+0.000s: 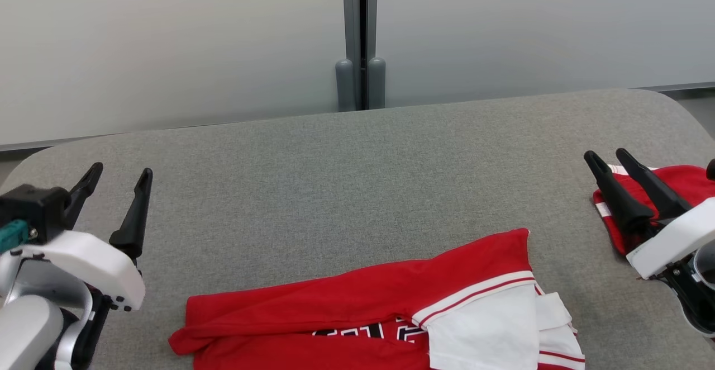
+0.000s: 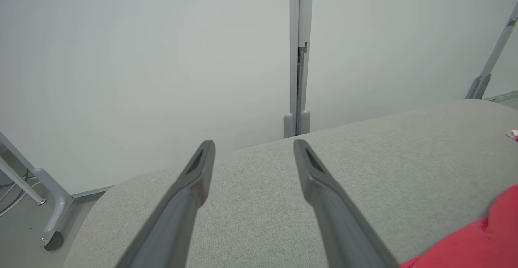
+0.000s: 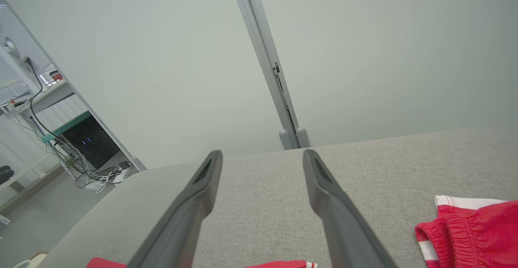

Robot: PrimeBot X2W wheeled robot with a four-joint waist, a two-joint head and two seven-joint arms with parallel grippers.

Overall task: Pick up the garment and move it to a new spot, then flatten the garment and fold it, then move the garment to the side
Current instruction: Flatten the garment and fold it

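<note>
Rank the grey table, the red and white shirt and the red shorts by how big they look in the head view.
1. table
2. shirt, cut off by the bottom edge
3. shorts, partly hidden behind the right end effector, so their full size is unsure

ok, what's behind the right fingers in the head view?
A small red garment with white trim, lying on the grey table. The right fingers and white wrist cover its near part, so its full outline is hidden.
</note>
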